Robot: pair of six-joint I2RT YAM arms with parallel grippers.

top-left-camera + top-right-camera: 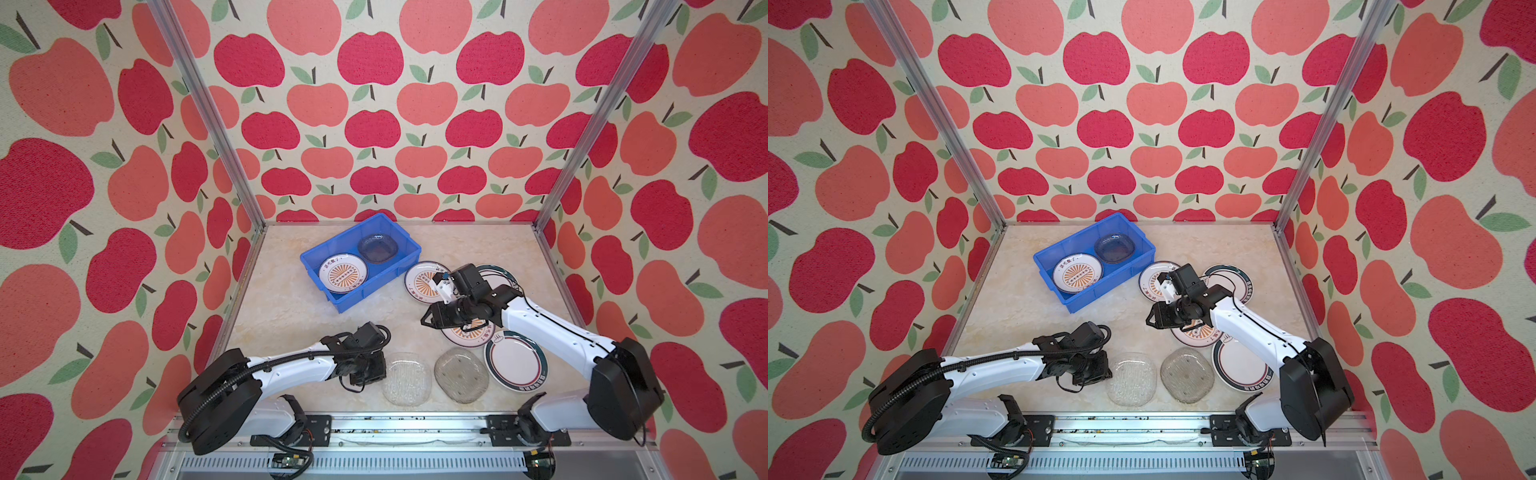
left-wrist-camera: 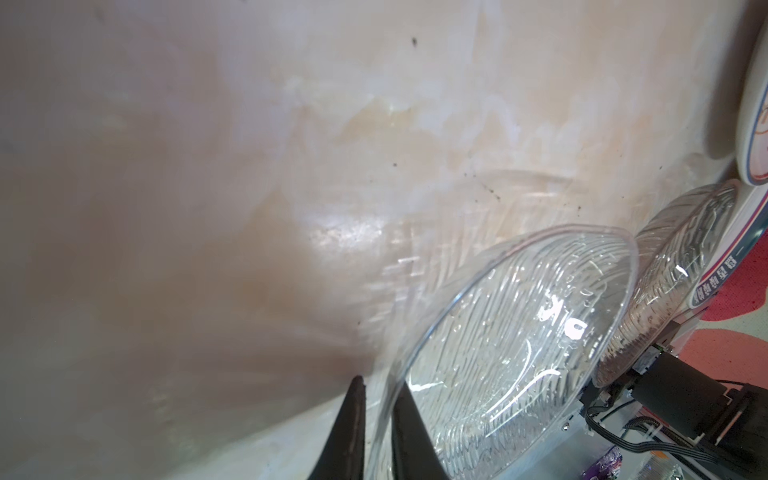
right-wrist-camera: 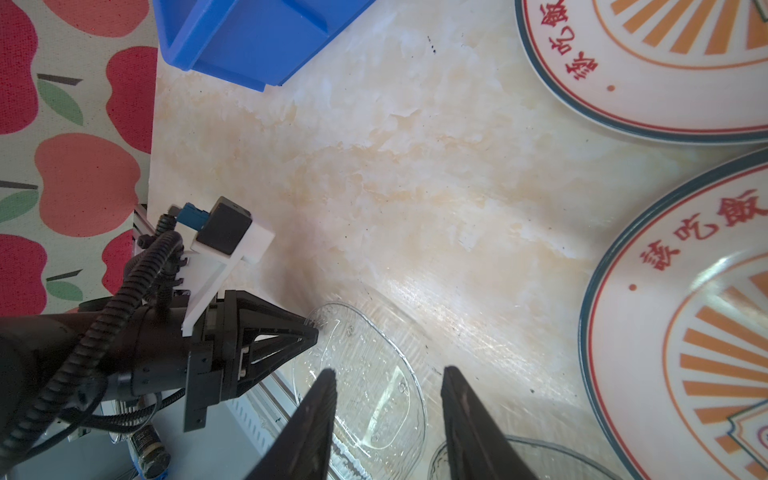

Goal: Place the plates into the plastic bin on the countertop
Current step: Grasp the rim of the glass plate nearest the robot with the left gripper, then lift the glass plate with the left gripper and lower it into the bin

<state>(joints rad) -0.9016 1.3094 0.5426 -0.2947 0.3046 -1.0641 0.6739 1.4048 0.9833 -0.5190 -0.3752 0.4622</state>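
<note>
Near the front of the countertop [image 1: 282,316], my left gripper [image 2: 380,386] is shut on the rim of a clear glass plate [image 1: 406,378] [image 1: 1131,379]. My right gripper [image 3: 386,370] hangs open and holds nothing, above bare counter right of centre [image 1: 428,322]. The blue plastic bin [image 1: 353,299] at the back holds a sunburst plate [image 1: 343,273] and a glass plate [image 1: 377,248]. Outside it lie the gripped glass plate, another glass plate, two sunburst plates [image 1: 419,278] [image 1: 469,334] and two green-rimmed plates [image 1: 517,361] [image 1: 498,274].
The right arm [image 1: 540,324] reaches over the plates on the right side. An aluminium rail [image 1: 395,428] runs along the front edge, close to the glass plates. Apple-patterned walls enclose the other three sides.
</note>
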